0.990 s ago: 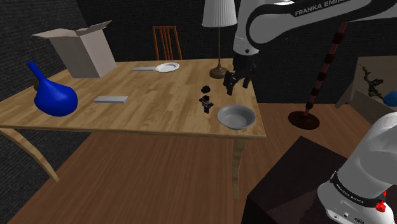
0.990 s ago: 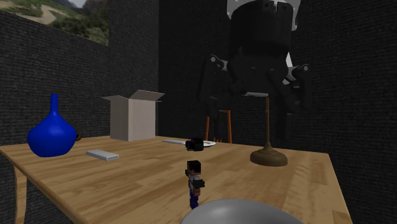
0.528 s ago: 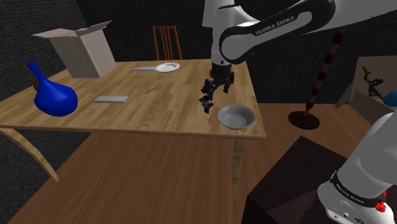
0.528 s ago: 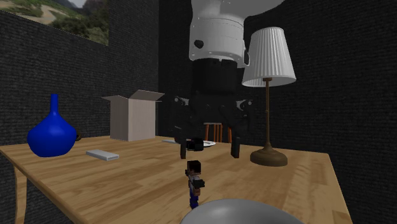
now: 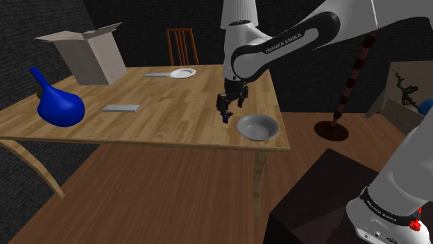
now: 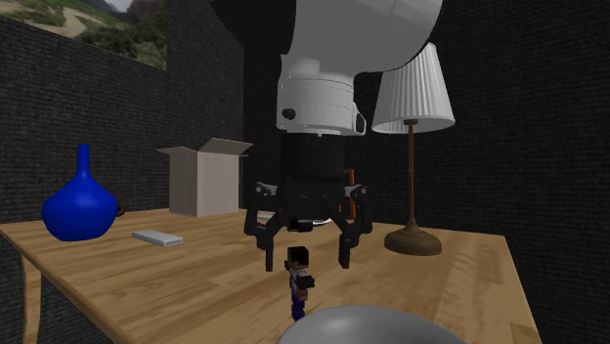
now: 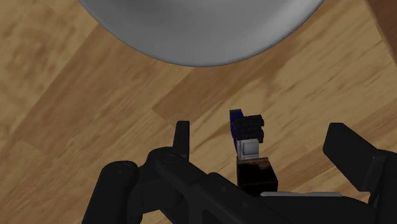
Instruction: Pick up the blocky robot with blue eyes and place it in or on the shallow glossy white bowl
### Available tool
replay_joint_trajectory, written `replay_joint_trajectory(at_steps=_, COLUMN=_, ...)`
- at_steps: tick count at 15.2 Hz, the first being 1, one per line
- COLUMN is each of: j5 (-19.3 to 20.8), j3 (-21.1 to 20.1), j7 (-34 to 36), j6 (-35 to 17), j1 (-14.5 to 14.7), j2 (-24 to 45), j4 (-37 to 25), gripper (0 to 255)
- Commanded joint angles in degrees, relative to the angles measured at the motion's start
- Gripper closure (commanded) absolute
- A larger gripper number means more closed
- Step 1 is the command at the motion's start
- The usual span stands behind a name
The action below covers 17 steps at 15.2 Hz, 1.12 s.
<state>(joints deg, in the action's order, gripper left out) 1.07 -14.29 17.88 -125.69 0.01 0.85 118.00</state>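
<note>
Most of the bowl point(image 6: 376, 327) is cut off by the second exterior view's lower edge. No eye colour can be made out on the blocky robot point(image 6: 300, 280), recorded upright at lower centre on the table point(image 6: 176, 283), just beside the bowl. The gripper point(image 6: 306, 262) is spread wide, straddling the figure's head without contact.

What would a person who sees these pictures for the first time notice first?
The open black gripper hangs over the small blocky robot figure, fingers either side, not touching it. A shallow whitish bowl lies beside it; a bright blue vase stands on the table at the shoulder view's left.
</note>
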Motion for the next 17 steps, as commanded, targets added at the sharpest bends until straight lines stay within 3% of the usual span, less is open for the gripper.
replay_joint_trajectory(at_steps=1, j5=0.4, j3=0.0, j7=0.3, j6=-2.0, j1=0.0, j2=1.1, j4=0.8, gripper=0)
replay_joint_trajectory(at_steps=9, j5=0.4, j3=0.0, j7=0.3, j6=-2.0, j1=0.0, j2=1.1, j4=0.8, gripper=0)
replay_joint_trajectory(at_steps=10, j5=0.4, j3=0.0, j7=0.3, j6=-2.0, j1=0.0, j2=1.1, j4=0.8, gripper=255)
replay_joint_trajectory(at_steps=17, j5=0.4, j3=0.0, j7=0.3, j6=-2.0, j1=0.0, j2=1.1, j4=0.8, gripper=255)
